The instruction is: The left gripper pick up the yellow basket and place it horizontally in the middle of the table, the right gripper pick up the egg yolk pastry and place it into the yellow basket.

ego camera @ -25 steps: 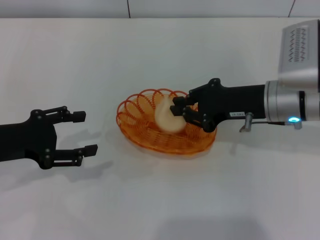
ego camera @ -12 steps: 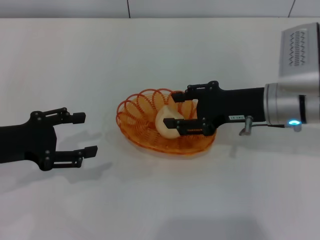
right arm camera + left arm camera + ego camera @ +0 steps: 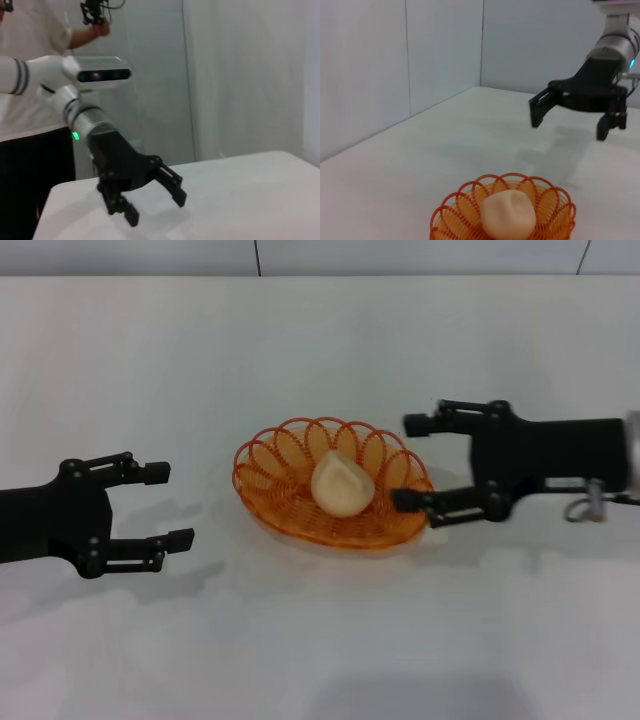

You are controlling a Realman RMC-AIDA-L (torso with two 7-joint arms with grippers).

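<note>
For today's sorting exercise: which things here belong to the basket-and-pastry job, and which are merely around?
Job: yellow basket; egg yolk pastry lying in it; right gripper, open beside the basket; left gripper, open, apart; table.
Merely around: person behind the table, in the right wrist view.

Yellow basket [image 3: 300, 502]: translucent orange-yellow wire, glossy, plastic-looking. Egg yolk pastry [image 3: 342, 484]: pale beige, smooth, matt. Table [image 3: 320, 350]: white, smooth, matt. Left claw [image 3: 160, 506] and right claw [image 3: 412, 462]: black, matt, hard finish.

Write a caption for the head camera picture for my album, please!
Egg yolk pastry in the yellow basket, open right gripper beside it.
</note>
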